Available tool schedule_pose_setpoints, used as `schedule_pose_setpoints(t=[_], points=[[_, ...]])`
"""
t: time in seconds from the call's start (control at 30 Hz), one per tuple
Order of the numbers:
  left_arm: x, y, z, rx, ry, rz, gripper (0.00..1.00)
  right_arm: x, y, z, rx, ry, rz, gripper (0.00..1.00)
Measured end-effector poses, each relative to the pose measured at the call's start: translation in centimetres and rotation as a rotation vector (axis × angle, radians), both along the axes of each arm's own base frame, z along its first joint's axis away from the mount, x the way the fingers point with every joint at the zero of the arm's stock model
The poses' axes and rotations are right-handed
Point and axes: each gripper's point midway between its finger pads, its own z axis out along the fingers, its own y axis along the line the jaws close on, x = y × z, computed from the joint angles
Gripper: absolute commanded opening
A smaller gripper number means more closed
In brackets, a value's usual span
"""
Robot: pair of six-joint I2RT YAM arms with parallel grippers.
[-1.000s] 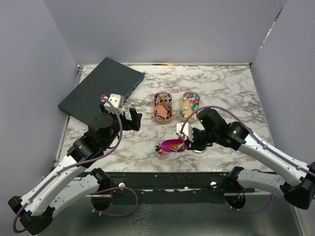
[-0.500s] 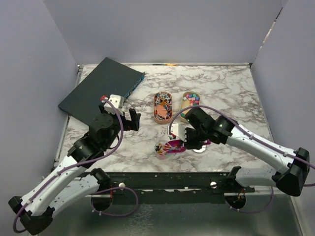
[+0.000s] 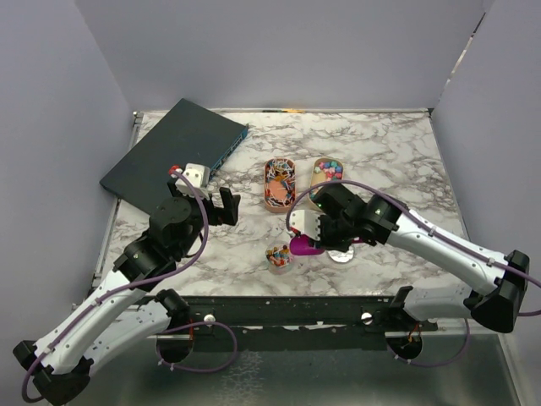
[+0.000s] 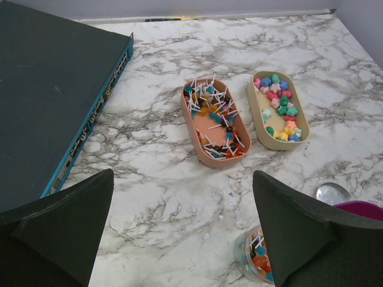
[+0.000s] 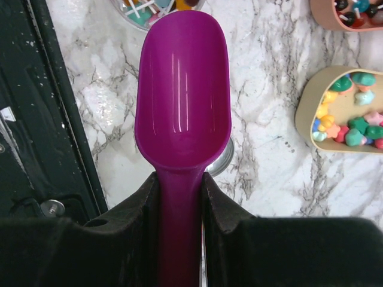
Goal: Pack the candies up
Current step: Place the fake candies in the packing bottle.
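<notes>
The candies lie in two oval trays at mid table. Stick-like pieces fill the salmon tray [image 3: 280, 182] [image 4: 214, 121], and bright lumps fill the tan tray [image 3: 326, 178] [image 4: 278, 117] [image 5: 347, 116]. More candies sit in a clear round jar [image 3: 279, 255] [image 4: 254, 258] [image 5: 149, 9] near the front. My right gripper [image 3: 317, 233] [image 5: 179, 179] is shut on the handle of an empty magenta scoop [image 3: 306, 246] [image 5: 182, 89], whose tip is just right of the jar. My left gripper [image 3: 221, 205] [image 4: 182, 179] hangs open with nothing in it, left of the jar and above the table.
A flat dark teal box [image 3: 173, 156] [image 4: 48, 101] lies at the back left. A round metal lid [image 3: 341, 254] [image 4: 333, 193] [image 5: 222, 160] rests on the marble under the scoop's neck. The black front rail [image 5: 54, 119] runs along the near edge.
My right gripper has turned the scoop a little but has hardly shifted from its place by the jar. The left arm has barely moved.
</notes>
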Motion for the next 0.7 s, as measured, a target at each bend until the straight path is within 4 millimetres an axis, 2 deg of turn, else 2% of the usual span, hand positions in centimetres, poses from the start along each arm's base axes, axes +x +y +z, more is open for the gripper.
schedule_pose_setpoints(t=[0.4,0.6,0.7], points=[[-0.1,0.1,0.1,-0.005,-0.005,0.0,0.99,2.2,-0.3,2.1,-0.021,-0.107,-0.074,0.01],[-0.2,0.1,0.3,-0.009,-0.009,-0.001,0.99,4.2,0.9,3.6,0.03,-0.163,-0.196,0.0],[-0.3,0.2,0.5,-0.014,-0.014,-0.001,0.99,5.4,1.9,3.7,0.037,-0.168,-0.281,0.01]])
